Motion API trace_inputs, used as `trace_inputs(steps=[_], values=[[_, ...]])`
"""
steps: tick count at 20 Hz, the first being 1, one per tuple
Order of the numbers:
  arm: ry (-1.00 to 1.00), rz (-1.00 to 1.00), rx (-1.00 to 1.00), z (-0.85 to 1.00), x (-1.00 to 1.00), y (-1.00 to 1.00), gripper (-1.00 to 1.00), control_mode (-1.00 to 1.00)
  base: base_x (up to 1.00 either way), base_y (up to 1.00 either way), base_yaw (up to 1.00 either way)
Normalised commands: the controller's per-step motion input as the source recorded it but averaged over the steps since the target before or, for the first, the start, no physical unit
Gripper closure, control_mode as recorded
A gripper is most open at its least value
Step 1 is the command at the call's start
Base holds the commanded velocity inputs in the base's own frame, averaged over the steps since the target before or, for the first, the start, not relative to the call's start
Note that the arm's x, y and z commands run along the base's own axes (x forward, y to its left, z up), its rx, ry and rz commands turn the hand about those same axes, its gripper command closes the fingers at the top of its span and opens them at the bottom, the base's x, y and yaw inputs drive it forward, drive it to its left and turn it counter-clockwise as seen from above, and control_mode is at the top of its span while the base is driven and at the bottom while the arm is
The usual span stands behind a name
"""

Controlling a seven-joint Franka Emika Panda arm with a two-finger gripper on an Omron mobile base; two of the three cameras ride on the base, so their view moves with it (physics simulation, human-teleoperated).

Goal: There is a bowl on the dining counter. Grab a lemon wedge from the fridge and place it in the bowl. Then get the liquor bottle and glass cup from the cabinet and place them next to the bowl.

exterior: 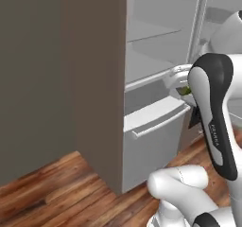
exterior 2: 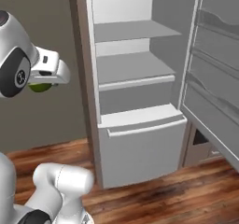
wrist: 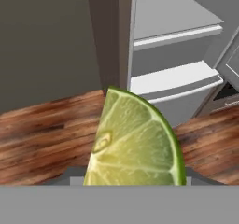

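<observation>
1. Just in front of the hand camera sits the lemon wedge (wrist: 135,143), cut face toward the lens, green rind curving over its right side.
2. It looks light, soft and wet-fleshed; the firmer rind and the flat cut sides are probably the safest places to pinch, and too hard a squeeze would likely crush it or let it slip.
3. The gripper (exterior 2: 44,80) appears clamped on the wedge: from the right base camera a yellow-green sliver pokes out under the white hand, though the fingertips themselves are hidden.
4. The wedge is in the air, outside the fridge (exterior 2: 140,92), well above the wooden floor (wrist: 42,134).
5. The fridge stands open, its pale shelves bare and its lower drawer shut.
6. The carry to the bowl comes next, judging by the task.
</observation>
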Motion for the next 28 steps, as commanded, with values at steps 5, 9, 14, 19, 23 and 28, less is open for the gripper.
trace_inputs(steps=[5,9,14,19,23,28], values=[[0.00,0.00,0.00,0.00,0.00,0.00,1.00,1.00,-0.38,0.54,-0.64],[0.00,0.00,0.00,0.00,0.00,0.00,1.00,1.00,-0.94,-0.09,-0.54],[0.00,0.00,0.00,0.00,0.00,0.00,1.00,1.00,-1.00,-0.47,-0.51],[0.00,0.00,0.00,0.00,0.00,0.00,1.00,1.00,-0.93,-0.82,-0.48],[0.00,0.00,0.00,0.00,0.00,0.00,1.00,1.00,-0.57,-1.00,-0.40],[0.00,0.00,0.00,0.00,0.00,0.00,1.00,1.00,-0.70,-1.00,-0.38]])
